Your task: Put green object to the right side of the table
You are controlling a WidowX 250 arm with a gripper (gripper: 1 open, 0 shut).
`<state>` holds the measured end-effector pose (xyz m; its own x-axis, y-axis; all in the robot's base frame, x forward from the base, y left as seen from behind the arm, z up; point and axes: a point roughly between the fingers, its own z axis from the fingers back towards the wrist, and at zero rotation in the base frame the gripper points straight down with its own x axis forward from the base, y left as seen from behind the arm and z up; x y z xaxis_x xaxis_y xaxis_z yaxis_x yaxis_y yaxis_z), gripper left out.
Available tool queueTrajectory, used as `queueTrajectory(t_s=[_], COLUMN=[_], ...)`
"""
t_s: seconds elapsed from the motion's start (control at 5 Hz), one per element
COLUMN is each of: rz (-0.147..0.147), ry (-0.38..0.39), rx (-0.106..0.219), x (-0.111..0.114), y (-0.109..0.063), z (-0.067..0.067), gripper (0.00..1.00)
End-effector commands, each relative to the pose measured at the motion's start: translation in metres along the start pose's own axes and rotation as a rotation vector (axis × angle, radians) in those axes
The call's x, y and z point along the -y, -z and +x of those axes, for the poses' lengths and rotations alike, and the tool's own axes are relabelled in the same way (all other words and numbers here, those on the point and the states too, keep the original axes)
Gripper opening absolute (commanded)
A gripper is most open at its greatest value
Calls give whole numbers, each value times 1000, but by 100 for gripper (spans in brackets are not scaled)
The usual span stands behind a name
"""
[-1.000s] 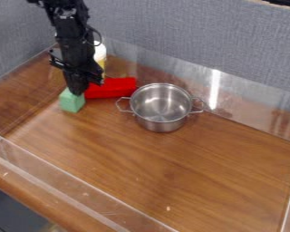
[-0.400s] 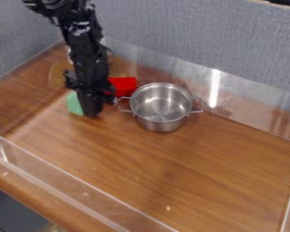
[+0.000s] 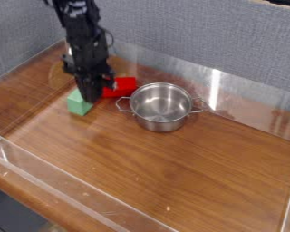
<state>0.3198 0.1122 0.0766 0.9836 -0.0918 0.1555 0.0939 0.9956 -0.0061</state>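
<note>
Claw (image 3: 87, 93) of the black arm points straight down just behind the small matte green cube-like block (image 3: 80, 103), which I see in front of the claw's tip, on the left rear part of the glossy brown wood-grain tabletop (image 3: 172, 172). Just behind it lies a longer red rectangular block (image 3: 120, 88). Right of that stands a small steel pot (image 3: 161, 105) with two side handles, apart from the block.

A grey fabric partition (image 3: 196, 32) stands directly behind the low clear acrylic walls (image 3: 250, 86). Soft light glints off those walls below the partition.
</note>
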Motion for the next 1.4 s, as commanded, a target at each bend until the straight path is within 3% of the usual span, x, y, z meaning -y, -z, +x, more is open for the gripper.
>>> queueTrajectory(t_s=[0.0,0.2,1.2], rz=[46,54,91], ry=[28,25,4], rx=[138,136,26], x=[-1,-5,-23], y=[-61,-57,11], z=[13,13,9], gripper=[0,100,100])
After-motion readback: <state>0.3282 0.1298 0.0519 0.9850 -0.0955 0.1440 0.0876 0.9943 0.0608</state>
